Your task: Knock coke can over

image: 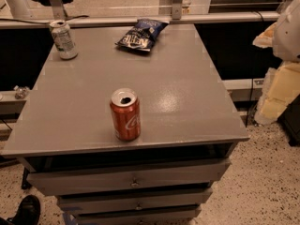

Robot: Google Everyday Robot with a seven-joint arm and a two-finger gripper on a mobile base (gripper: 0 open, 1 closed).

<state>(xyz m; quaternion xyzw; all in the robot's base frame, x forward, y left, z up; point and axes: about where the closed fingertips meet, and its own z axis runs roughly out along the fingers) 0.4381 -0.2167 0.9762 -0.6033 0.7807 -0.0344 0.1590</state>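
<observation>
The coke can (125,115) is red-orange with white script and an open silver top. It stands upright near the front edge of the grey cabinet top (178,88), a little left of centre. My gripper (279,90) shows as white and cream parts at the right edge of the view. It is off to the side of the cabinet, well right of the can and not touching it.
A silver-white can with green markings (63,39) stands at the back left corner. A dark blue chip bag (142,34) lies at the back centre. Drawers (133,179) sit below the front edge. A black shoe (26,210) is on the speckled floor at bottom left.
</observation>
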